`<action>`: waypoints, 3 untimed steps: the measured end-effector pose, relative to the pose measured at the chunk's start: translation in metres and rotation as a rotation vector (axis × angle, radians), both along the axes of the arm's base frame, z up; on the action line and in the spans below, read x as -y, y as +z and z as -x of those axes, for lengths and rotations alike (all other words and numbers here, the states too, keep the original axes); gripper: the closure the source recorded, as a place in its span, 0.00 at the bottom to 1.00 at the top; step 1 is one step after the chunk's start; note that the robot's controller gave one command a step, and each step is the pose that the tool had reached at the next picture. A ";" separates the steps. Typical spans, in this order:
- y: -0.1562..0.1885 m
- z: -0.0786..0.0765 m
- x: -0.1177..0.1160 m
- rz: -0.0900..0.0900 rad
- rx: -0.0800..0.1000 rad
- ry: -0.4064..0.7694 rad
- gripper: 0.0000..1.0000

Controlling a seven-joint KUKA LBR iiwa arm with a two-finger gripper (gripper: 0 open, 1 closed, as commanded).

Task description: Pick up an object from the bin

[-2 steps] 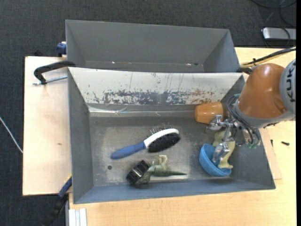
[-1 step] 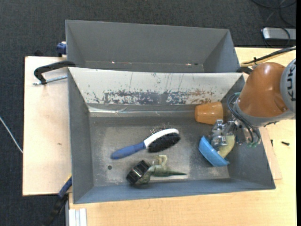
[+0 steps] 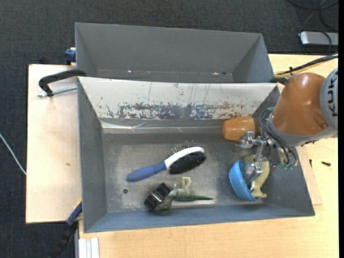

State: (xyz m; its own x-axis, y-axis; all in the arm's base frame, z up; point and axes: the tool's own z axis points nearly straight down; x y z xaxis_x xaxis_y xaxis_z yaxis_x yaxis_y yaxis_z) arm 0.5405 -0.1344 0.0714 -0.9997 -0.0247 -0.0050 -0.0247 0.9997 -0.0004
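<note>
Camera view: arm (image 3: 301,109) above blue bowl (image 3: 237,180)

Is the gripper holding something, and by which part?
Cannot be told: the gripper is low over a blue curved thing at the bin's right, beside a pale yellow one.

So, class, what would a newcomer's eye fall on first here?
The arm's orange cover at the right stands out first, with the gripper low over a blue curved thing at the bin's right end. Next comes the blue-handled brush lying mid-floor, a green toy just nearer the front wall.
</note>
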 end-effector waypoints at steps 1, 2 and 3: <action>0.003 -0.003 0.000 0.001 0.007 0.000 1.00; 0.004 0.009 0.000 0.001 0.008 0.073 1.00; 0.036 0.001 -0.074 0.000 0.004 0.526 1.00</action>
State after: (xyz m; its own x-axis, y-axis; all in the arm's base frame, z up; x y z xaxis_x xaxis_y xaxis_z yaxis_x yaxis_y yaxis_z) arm 0.5392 -0.0603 0.1069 -0.8519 -0.5237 -0.0088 -0.5237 0.8519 -0.0018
